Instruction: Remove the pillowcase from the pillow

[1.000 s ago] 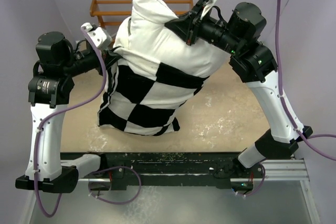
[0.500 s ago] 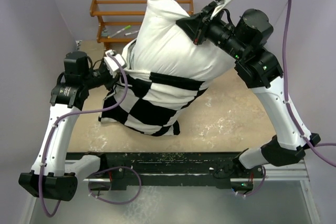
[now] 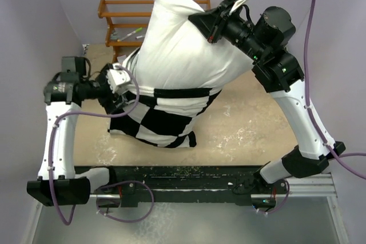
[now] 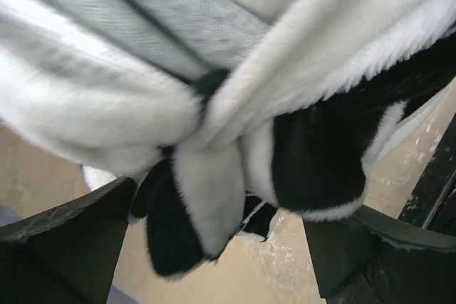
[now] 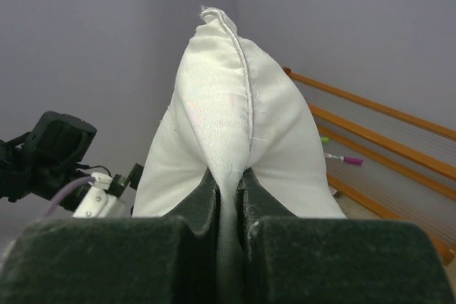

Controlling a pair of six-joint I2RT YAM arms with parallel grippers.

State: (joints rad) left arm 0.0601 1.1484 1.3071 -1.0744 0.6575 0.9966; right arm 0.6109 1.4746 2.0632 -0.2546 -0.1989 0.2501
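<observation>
- Right gripper [image 5: 228, 183]: clenched on the seamed edge of the pillow [image 3: 177, 44]. The pillow is raised off the table [image 3: 251, 124], bare over its upper part, top corner pointing to 12 o'clock.
- The pillowcase [image 3: 163, 118] covers only the pillow's lower end, at 6 o'clock of it, and its hem sags onto the table.
- Left gripper [image 4: 221, 218], at 9 o'clock of the cover: jaws stand wide with a bunched fold between them. Whether the pads bite the fleece, I cannot tell from the wrist view.
- Step in hand (judgement): strip off the last of the cover. Best done with opposed pulls, pillow up and toward 1 o'clock, cover held low toward 7 o'clock. The left grip should take fabric only.
- Room: wooden rack [image 3: 111, 8] close behind at 11 o'clock, walls near on both sides, open table at 4 o'clock. Lift rather than sweep backward.
</observation>
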